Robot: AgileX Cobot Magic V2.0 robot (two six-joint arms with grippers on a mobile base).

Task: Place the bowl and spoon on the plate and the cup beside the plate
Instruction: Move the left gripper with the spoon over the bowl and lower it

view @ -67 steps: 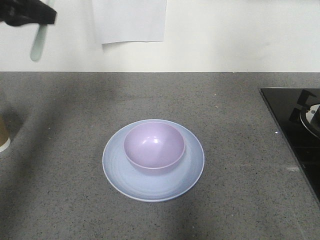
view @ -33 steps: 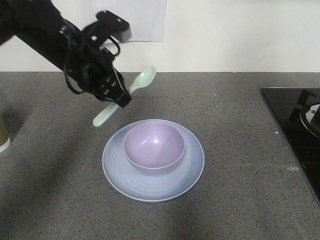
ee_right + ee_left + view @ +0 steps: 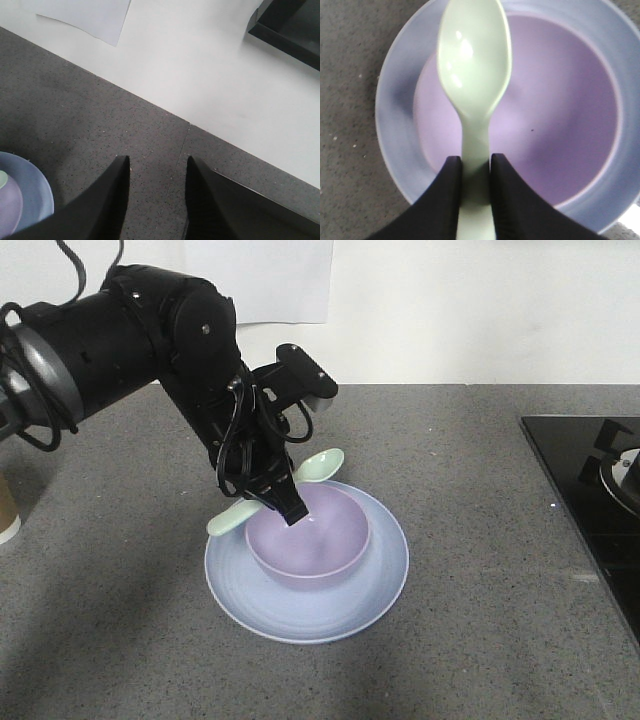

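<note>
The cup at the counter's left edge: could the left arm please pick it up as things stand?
Probably not yet: the left gripper is shut on the spoon, held over the bowl. Once it lets go, nothing visible stands between it and the cup.

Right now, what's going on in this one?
The left gripper is shut on the handle of the spoon and holds it over the bowl, which sits on the plate. The spoon is not yet released. The cup stands at the far left edge of the counter, apart from the plate. The right gripper is open and empty, off to the side.
</note>
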